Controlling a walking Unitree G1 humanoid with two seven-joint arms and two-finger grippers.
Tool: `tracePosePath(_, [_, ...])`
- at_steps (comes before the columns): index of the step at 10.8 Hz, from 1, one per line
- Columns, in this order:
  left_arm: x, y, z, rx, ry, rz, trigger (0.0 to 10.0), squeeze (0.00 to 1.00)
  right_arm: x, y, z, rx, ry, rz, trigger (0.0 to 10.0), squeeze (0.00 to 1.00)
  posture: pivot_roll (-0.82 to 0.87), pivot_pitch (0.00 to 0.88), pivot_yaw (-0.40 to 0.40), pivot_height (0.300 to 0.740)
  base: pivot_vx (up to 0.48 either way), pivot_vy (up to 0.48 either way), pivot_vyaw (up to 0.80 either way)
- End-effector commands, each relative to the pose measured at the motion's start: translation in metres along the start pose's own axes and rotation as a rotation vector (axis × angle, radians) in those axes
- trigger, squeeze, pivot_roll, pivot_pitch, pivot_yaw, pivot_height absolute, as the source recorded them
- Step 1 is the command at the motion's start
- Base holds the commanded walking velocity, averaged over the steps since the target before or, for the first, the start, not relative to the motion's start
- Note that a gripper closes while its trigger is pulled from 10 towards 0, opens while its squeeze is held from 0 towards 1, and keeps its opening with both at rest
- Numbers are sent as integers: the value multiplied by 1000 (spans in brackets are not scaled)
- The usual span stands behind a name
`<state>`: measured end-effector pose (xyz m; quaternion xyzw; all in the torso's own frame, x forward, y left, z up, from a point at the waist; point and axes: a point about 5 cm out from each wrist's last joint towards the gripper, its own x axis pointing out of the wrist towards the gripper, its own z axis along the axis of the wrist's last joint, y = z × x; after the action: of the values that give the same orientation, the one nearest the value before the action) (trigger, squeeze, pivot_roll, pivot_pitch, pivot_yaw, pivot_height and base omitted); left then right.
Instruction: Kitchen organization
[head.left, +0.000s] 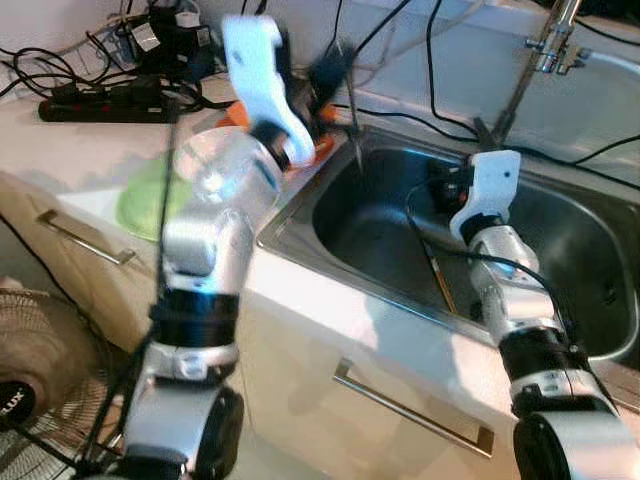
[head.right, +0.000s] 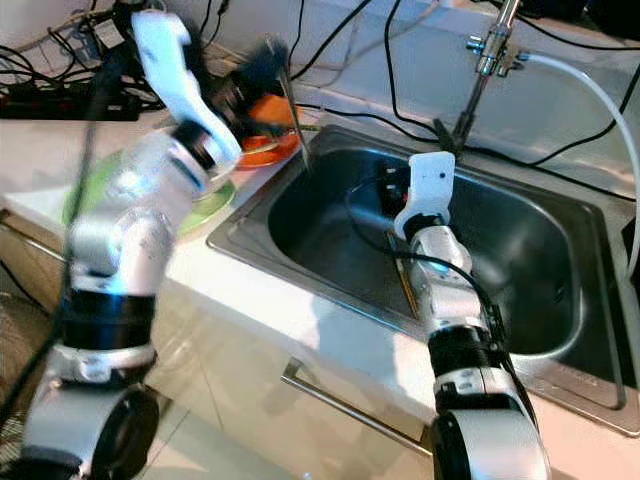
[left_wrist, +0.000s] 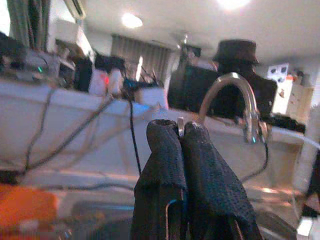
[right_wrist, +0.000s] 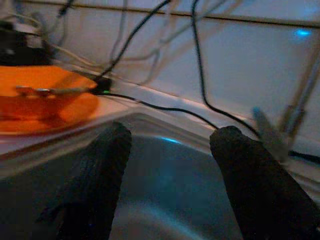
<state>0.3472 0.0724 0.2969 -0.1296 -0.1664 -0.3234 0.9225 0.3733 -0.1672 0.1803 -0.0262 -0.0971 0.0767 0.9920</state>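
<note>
A flat green plate lies on the pale bench; above an orange bowl, the left end effector pinches a thin metal utensil, while the right end effector hangs spread over the steel sink.

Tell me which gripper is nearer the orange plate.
Left. The left gripper, shut on a thin utensil, is raised right over the orange plate. The right gripper, open, hangs over the sink, farther off.
</note>
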Motion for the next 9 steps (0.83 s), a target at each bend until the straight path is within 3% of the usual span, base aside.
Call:
tracePosePath(1, [0, -2, -4, -20, 5, -21, 10000, 0, -2, -4, 3, 6, -10, 24, 10000, 0, 189, 0, -24, 740, 0, 0, 0])
tracePosePath(3, [-11, 5, -34, -81, 66, -25, 10000, 0, -7, 12, 8, 62, -41, 203, 10000, 0, 184, 0, -22, 740, 0, 0, 0])
tracePosePath(6, [-19, 10, -44, -94, 80, -24, 10000, 0, -19, 10, 14, 69, -67, 350, 10000, 0, 182, 0, -18, 740, 0, 0, 0])
tracePosePath(9, [-19, 12, -44, -94, 75, -38, 10000, 0, -29, 21, 18, 71, -87, 498, 10000, 0, 178, 0, -9, 740, 0, 0, 0])
